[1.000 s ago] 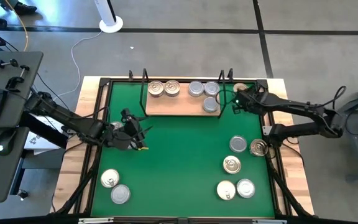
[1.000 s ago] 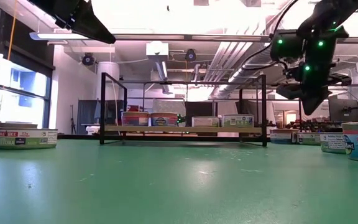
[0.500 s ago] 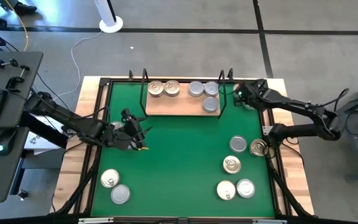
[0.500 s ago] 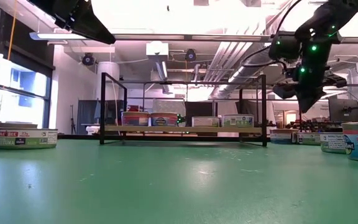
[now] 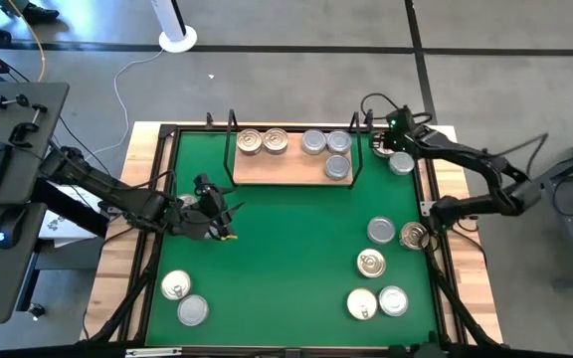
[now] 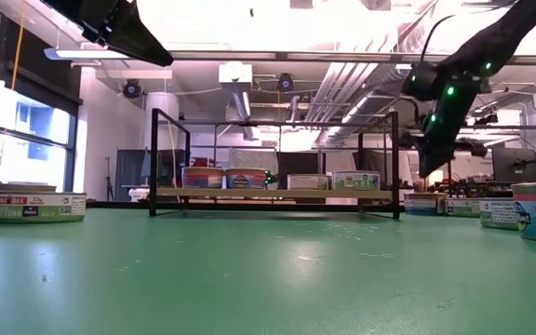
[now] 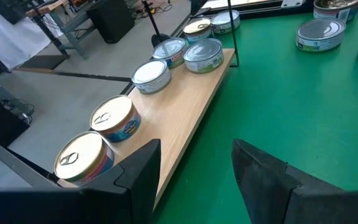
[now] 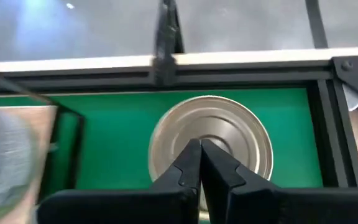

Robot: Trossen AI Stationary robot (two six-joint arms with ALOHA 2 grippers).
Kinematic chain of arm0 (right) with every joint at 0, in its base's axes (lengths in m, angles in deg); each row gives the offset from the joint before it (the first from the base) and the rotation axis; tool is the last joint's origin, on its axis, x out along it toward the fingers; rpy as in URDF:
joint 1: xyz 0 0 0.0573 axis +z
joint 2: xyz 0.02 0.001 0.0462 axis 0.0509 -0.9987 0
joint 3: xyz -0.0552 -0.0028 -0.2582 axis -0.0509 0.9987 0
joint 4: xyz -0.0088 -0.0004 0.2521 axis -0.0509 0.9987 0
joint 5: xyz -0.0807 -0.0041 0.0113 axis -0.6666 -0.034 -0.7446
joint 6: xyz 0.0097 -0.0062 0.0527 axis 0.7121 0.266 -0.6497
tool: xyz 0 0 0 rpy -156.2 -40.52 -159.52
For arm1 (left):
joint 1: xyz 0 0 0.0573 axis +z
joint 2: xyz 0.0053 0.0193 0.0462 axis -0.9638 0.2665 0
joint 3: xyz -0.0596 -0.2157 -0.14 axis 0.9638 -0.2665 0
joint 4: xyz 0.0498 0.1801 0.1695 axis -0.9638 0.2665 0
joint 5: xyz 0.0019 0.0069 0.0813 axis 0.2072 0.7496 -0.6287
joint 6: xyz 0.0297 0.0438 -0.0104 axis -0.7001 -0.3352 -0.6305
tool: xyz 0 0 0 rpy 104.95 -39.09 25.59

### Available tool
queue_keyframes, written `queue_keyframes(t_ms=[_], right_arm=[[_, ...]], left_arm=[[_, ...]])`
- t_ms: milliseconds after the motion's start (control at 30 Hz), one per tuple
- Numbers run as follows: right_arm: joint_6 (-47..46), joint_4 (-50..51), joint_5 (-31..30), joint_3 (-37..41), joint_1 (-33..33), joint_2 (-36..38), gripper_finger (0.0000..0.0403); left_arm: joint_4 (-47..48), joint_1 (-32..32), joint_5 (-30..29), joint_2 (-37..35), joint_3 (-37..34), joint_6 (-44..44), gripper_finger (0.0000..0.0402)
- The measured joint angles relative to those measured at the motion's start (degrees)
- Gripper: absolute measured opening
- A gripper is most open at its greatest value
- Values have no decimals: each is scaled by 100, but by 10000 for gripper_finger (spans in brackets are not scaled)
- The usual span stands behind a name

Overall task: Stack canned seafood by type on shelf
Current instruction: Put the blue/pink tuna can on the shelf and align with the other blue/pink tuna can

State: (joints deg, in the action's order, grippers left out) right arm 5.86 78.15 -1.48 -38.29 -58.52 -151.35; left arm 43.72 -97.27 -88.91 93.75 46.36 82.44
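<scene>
The right pincer (image 5: 398,127) hangs past the right end of the shelf (image 5: 282,167), its two fingers (image 8: 199,163) pressed together and empty — the wrist view looks down on a silver-lidded can (image 8: 211,142) lying flat on the green mat (image 5: 286,249) just under them. A second silver can (image 5: 402,164) sits just beside that end of the shelf.

On the shelf stand five cans: two gold-lidded ones (image 5: 262,141) at its left end, three silver ones (image 5: 328,147) at its right. Further cans lie scattered on the mat well in front of the shelf, a group of five (image 5: 381,267) to its right and a pair (image 5: 183,298) to its left.

The left pincer (image 5: 219,211) hovers near the shelf's left front corner, spread partway, holding nothing.
</scene>
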Motion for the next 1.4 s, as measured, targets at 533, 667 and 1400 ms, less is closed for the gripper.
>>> queue_keyframes(t_ms=[533,667,1400], right_arm=[[282,486,-457,-180,313,-865,0],[265,800,-219,-195,362,-876,0],[-790,3191,623,-195,1574,-446,0]], left_arm=[[-11,0,-2,0,0,0,186],[-4,0,-2,0,0,-1,186],[11,2,-19,0,0,-109,186]])
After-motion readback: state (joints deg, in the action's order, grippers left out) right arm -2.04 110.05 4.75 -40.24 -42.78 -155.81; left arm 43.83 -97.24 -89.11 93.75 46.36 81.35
